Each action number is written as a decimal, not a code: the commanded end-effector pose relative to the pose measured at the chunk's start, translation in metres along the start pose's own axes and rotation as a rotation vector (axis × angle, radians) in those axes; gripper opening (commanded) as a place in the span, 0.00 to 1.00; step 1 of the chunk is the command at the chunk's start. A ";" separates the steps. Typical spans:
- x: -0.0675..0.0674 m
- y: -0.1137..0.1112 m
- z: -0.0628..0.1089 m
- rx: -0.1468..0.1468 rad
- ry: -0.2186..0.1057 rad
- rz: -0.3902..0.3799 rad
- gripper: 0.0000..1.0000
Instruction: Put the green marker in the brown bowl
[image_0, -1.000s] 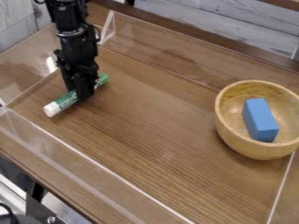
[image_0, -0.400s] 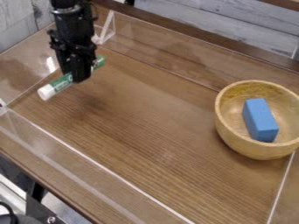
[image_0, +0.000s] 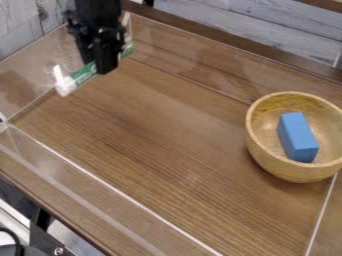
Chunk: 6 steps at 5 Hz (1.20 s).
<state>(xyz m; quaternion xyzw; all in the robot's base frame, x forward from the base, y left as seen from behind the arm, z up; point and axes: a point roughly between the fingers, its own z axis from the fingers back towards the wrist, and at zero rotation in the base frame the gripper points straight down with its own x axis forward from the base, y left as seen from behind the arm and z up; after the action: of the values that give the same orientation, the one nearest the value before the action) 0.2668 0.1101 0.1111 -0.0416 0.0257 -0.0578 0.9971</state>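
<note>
The green marker (image_0: 78, 76), green-barrelled with a white cap, hangs tilted above the left part of the wooden table, its white end pointing down-left. My black gripper (image_0: 102, 66) is shut around the marker's middle. The brown bowl (image_0: 263, 138) sits far off at the right edge of the table, well apart from the gripper.
A blue rectangular block (image_0: 297, 136) lies inside the bowl. Clear acrylic walls (image_0: 40, 150) fence the table on all sides. A clear upright piece (image_0: 124, 32) stands by the back wall behind the arm.
The gripper has lifted the marker off the table and carried it up and slightly toward the back, from resting on the wood to hanging in the air.
</note>
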 end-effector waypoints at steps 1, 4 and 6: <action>0.012 -0.017 0.040 0.049 -0.092 -0.012 0.00; 0.025 -0.072 0.069 0.047 -0.144 -0.059 0.00; 0.029 -0.104 0.078 0.041 -0.172 -0.082 0.00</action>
<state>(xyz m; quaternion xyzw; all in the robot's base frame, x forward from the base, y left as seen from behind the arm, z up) 0.2827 0.0093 0.1690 -0.0359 -0.0142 -0.0959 0.9946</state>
